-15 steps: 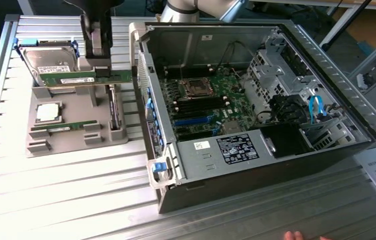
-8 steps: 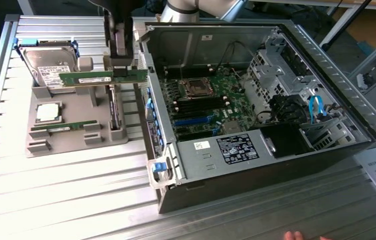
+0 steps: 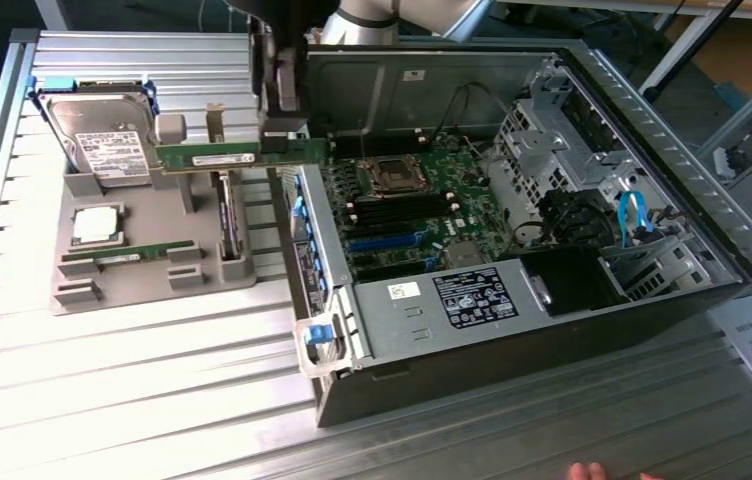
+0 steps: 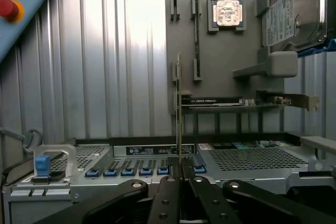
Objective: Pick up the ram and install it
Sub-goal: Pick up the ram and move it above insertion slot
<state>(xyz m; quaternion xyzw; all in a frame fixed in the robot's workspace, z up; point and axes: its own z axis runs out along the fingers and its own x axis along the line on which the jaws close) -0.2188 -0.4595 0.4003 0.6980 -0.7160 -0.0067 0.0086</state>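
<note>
Over the gap between the grey holder (image 3: 136,290) and the open computer case (image 3: 550,300), my arm reaches in from the far edge of the exterior view, its wrist pointing straight down at the slatted table (image 3: 149,380). I see the pincer (image 3: 285,130) clamped on the ram (image 3: 236,155), gripping the top edge of the green stick nearer its end on the exterior view's right. The stick lies level and lengthwise. One end is close to the hard drive (image 3: 103,140) standing in the holder, and the other reaches the case's side wall. From the wrist view I look along the ram (image 4: 179,108) edge-on, a thin line running away from the closed pincer (image 4: 180,174), with the case's blue clips below it and the holder beyond. A second green stick (image 3: 123,255) sits low in the holder, just beside the silver processor (image 3: 96,225). The motherboard (image 3: 403,210) lies exposed inside the case, off to the exterior view's right of the pincer.
</note>
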